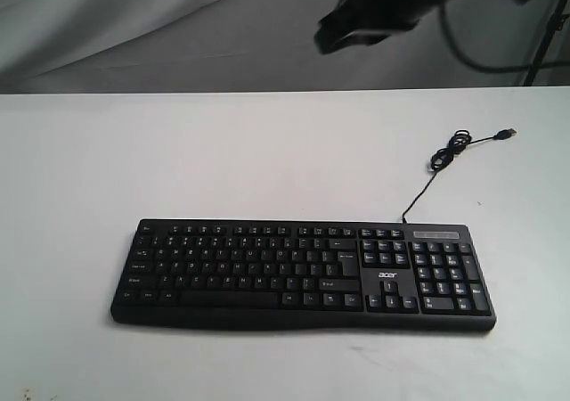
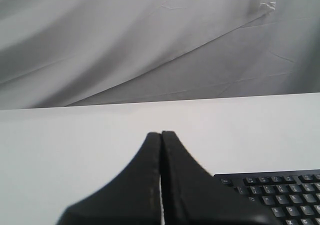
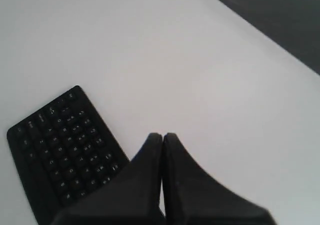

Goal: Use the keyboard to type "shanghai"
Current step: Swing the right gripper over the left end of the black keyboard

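1. The keyboard (image 1: 303, 274) has no tool on its keys, so all of "shanghai" looks left to type.
2. The left tool (image 2: 161, 135) and right tool (image 3: 162, 135) are both pressed closed, holding nothing.
3. The keyboard lies flat on the white bench (image 1: 223, 151), apart from both tools.
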Controlling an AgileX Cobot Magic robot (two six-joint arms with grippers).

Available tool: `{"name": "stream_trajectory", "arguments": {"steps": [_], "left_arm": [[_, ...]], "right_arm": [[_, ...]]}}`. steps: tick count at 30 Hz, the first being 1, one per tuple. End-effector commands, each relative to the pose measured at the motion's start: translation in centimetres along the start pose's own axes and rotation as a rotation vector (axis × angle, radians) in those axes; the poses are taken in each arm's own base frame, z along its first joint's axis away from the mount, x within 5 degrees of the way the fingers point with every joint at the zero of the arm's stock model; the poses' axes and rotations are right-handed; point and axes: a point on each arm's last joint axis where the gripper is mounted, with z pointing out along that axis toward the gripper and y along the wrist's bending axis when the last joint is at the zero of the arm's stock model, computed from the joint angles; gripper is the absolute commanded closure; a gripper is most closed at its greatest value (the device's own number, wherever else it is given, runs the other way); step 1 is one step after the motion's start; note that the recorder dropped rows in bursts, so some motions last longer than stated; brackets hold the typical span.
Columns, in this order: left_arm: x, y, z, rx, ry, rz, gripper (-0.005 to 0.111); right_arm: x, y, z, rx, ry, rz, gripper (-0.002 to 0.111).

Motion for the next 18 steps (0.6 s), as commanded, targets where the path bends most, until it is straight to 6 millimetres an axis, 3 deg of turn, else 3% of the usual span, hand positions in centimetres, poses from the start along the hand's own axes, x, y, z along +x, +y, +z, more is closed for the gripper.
{"name": "stream_trajectory", "arguments": {"steps": [1, 8, 12, 18], "left_arm": [[0.0, 0.0, 0.0, 0.007, -0.007, -0.002, 0.107], [0.0, 0.0, 0.0, 0.007, -0.007, -0.002, 0.107], [0.0, 0.0, 0.0, 0.007, -0.007, -0.002, 0.107], [0.0, 0.0, 0.0, 0.007, -0.007, -0.002, 0.107]], "right_arm": [[-0.2, 3.4, 6.8, -0.058, 0.012, -0.107, 0.108], [2.4, 9.6, 15.0, -0.165, 0.164, -0.292, 0.108], [3.6, 11.9, 17.7, -0.197, 0.200, -0.315, 0.108], [4.8, 13.9, 19.9, -0.208, 0.223, -0.366, 0.108]]}}
